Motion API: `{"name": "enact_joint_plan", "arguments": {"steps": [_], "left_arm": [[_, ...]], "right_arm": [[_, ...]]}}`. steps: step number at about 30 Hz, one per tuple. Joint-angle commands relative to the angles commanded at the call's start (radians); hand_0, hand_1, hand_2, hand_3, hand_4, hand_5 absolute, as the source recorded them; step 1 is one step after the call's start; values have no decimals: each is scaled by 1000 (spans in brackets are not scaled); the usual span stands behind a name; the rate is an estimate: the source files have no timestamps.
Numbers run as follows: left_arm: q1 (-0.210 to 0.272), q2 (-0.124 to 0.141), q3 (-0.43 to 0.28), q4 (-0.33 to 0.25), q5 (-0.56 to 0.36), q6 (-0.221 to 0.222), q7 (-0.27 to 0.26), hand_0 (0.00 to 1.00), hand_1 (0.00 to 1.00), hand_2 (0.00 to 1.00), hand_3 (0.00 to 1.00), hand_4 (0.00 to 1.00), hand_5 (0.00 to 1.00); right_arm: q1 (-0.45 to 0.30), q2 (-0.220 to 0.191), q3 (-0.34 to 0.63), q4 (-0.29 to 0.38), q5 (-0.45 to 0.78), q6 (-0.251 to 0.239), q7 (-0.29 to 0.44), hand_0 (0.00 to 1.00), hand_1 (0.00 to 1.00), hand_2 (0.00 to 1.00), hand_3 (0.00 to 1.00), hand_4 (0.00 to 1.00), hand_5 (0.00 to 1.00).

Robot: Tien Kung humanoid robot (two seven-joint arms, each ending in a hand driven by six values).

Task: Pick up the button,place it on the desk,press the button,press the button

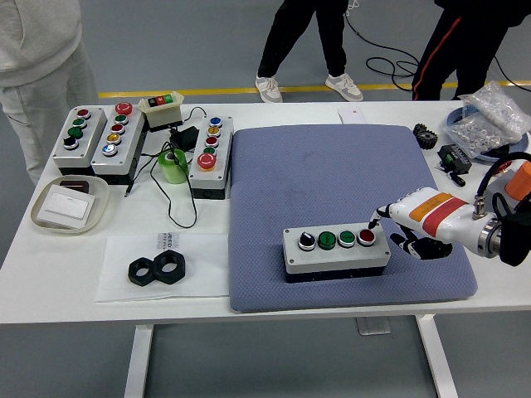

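From the head view, the grey four-button control box sits low and a little right of centre in the frame, resting flat on the blue-grey padded mat that covers the middle of the white table; so the picking up and setting down look done, as far as I can judge. Along its top run a black-and-white knob, two green buttons and, at the right end, the red button. The robot's right hand, white with an orange and red band on its back, comes in from the right edge, and its index fingertip points down just above and beside that red button, the other fingers curled loosely under the palm and gripping nothing. Whether the tip touches the cap I cannot tell. The pressing seems to be the part in hand or left to do. No left arm shows. At upper left stand three more grey button boxes, untouched, and people's legs at the far side.
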Motion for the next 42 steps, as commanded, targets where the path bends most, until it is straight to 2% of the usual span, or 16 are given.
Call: {"name": "enact_joint_plan", "arguments": {"steps": [16, 42], "left_arm": [[-6, -4, 8, 0, -10, -1, -1, 747, 912, 959, 837, 561, 998], [-9, -1, 11, 0, -14, 1, -3, 747, 910, 959, 834, 562, 998]], "right_arm": [[-26, 21, 9, -4, -20, 1, 3, 209, 55, 111, 675, 418, 2], [-10, 32, 9, 19, -51, 13, 10, 208, 55, 111, 664, 416, 2]]}}
